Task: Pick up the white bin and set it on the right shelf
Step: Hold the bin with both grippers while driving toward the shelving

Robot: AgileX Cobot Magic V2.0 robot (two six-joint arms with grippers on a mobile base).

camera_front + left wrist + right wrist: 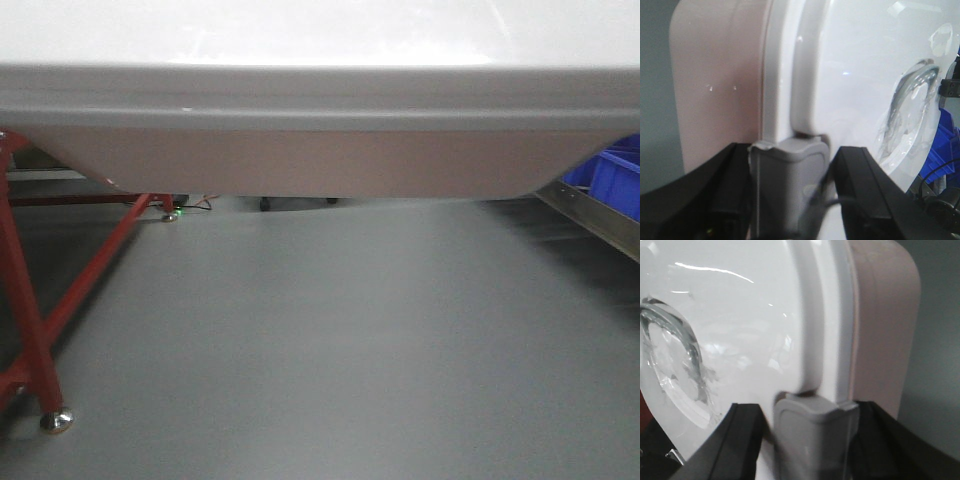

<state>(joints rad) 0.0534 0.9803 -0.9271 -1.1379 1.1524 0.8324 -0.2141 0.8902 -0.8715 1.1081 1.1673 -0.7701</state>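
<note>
Clamping white bin (850, 75), left tool (790, 180), right tool (812, 435); lid window (912, 110) in wrist views only

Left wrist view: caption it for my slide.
Left gripper clamps the grey latch on the white bin.

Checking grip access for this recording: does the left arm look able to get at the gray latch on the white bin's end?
Likely yes: the left gripper has its jaws either side of the gray latch on the white bin, with nothing visible between.
</note>
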